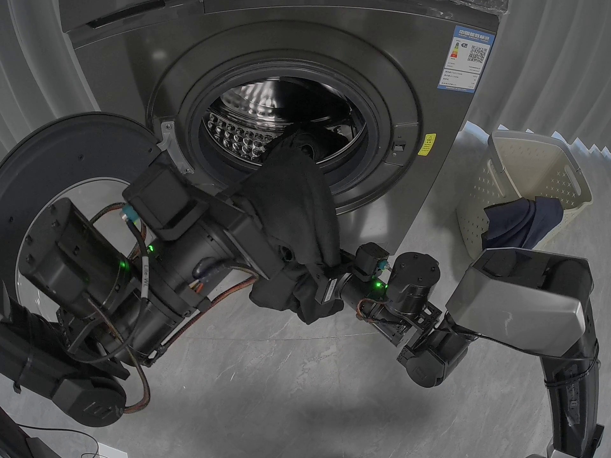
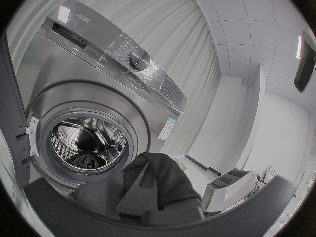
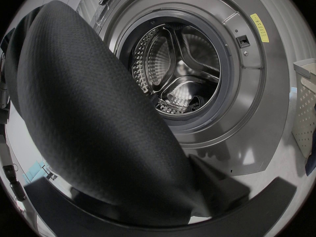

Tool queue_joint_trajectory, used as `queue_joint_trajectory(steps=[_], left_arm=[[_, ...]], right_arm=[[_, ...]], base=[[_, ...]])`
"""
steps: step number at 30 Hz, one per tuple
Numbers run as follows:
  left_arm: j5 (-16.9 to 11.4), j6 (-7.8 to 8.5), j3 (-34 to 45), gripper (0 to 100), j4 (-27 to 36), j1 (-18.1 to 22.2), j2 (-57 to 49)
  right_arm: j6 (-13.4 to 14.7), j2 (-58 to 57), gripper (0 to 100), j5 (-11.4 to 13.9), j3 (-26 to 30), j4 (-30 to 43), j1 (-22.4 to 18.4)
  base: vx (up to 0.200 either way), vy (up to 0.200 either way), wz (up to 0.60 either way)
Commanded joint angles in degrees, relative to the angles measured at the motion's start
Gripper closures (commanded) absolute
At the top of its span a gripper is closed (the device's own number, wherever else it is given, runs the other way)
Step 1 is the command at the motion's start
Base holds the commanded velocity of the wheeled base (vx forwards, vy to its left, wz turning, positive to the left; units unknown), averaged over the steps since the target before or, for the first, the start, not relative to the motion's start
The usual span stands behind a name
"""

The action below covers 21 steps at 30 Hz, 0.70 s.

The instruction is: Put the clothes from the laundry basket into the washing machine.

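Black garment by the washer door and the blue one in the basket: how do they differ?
The black garment is black; the blue garment is dark navy. The black garment is lifted at the open mouth of the washing machine; the blue garment sits in the laundry basket. The black garment hangs long; the blue garment is bunched. Both are dark cloth.

We see a glossy grey marbled tile floor (image 1: 267,376). On it stands the dark grey metal front-loading washing machine (image 1: 407,77), and just to its right we find the cream perforated plastic laundry basket (image 1: 509,166).
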Motion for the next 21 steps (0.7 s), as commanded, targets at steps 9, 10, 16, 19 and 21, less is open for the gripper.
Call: queue_joint_trajectory(steps=[9,10,16,19,21], left_arm=[[0.8,-0.19,1.8,100,-0.2,10.6,0.5],[0.7,-0.19,2.7,100,-0.2,11.0,0.6],[1.0,-0.19,7.7,100,-0.6,11.5,3.0],[1.0,-0.02,9.2,100,-0.6,12.6,4.9],[0.9,-0.02,10.5,100,-0.7,12.9,7.3]], right_arm=[[0.2,-8.8,100,-0.4,6.0,0.0,-3.0],[0.3,-10.3,100,-0.4,6.8,0.0,-3.4],[0.5,-17.9,100,-0.5,10.2,0.1,-3.9],[0.4,-19.7,100,-0.7,10.8,0.1,-3.7],[0.4,-20.7,100,-1.2,11.4,0.0,-3.4]], base=[[0.000,0.000,0.00],[0.000,0.000,0.00],[0.000,0.000,0.00],[0.000,0.000,0.00],[0.000,0.000,0.00]])
